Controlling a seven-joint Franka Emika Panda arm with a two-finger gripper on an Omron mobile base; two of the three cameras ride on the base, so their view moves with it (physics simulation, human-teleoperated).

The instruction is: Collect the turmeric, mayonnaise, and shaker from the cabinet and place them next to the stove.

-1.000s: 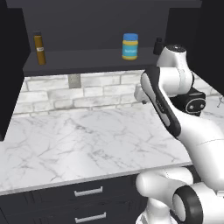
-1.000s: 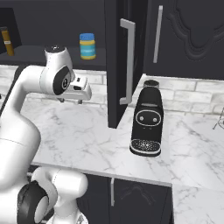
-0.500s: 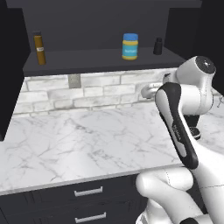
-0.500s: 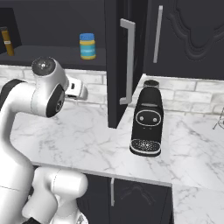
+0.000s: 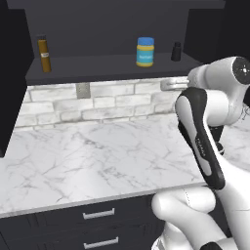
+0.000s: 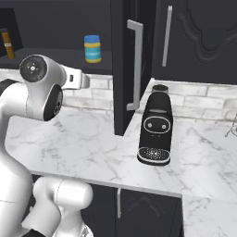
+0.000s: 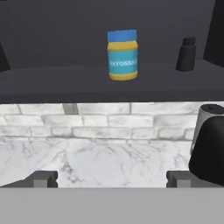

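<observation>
turmeric: i see the turmeric (image 5: pixel 44 54) upright at the far left of the cabinet (image 5: pixel 112 29) shelf, well apart from the other two.
mayonnaise: the mayonnaise (image 7: pixel 122 54) stands upright mid-shelf, blue lid up, label facing my hand camera; i also catch it in the right base view (image 6: pixel 92 48).
shaker: the shaker (image 7: pixel 186 54) sits right of the mayonnaise on the same shelf, apart from it, near the cabinet's right wall; in the left base view (image 5: pixel 176 51) it is a small dark shape.
fingers: the fingers (image 7: pixel 44 179) show as two dark tips far apart at the bottom of my hand view, spread wide with nothing between them.
arm: the hand is raised over the worktop (image 5: pixel 93 158), below shelf level, pointing at the brick backsplash (image 5: pixel 107 100).
coffee machine: a black coffee machine (image 6: pixel 155 128) stands on the worktop to the right, beside the open cabinet door (image 6: pixel 132 60), and it fills the right edge of my hand view.
drawers: dark drawers (image 5: pixel 100 215) with silver handles sit under the worktop.
</observation>
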